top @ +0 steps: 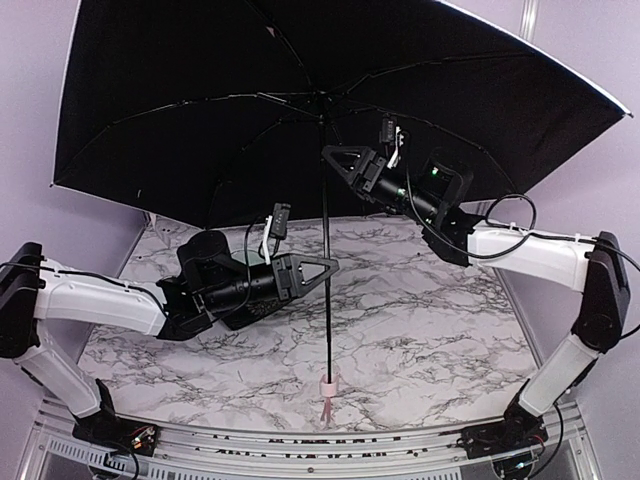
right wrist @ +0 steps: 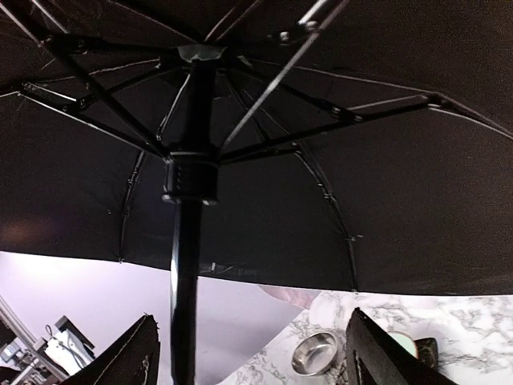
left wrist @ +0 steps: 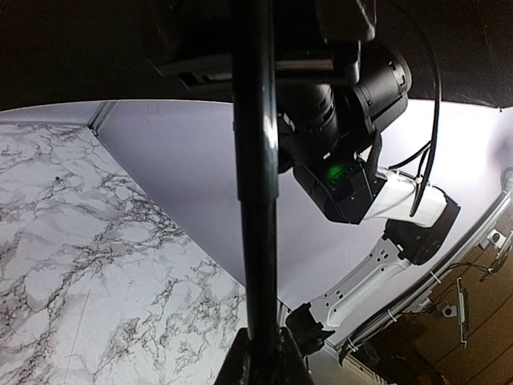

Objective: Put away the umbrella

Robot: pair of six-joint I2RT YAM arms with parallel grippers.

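Note:
The umbrella stands open and upright, its black inner lining (top: pixel 300 80) spread over the back of the table. Its thin black shaft (top: pixel 328 320) runs down to the small pink handle (top: pixel 327 385), which hangs above the marble. My left gripper (top: pixel 325 268) is shut on the shaft about halfway up; in the left wrist view the shaft (left wrist: pixel 256 200) rises from between the closed fingers (left wrist: pixel 232 370). My right gripper (top: pixel 333 155) is open around the shaft just below the canopy. In the right wrist view the shaft (right wrist: pixel 186 305) passes between its spread fingers, near the left one, under the runner (right wrist: pixel 191 180).
The marble table (top: pixel 430 330) is walled by pale purple panels at the back and sides. A small steel bowl (right wrist: pixel 313 350) and a pale green round object (right wrist: pixel 401 343) sit on the table beyond the right gripper, under the canopy.

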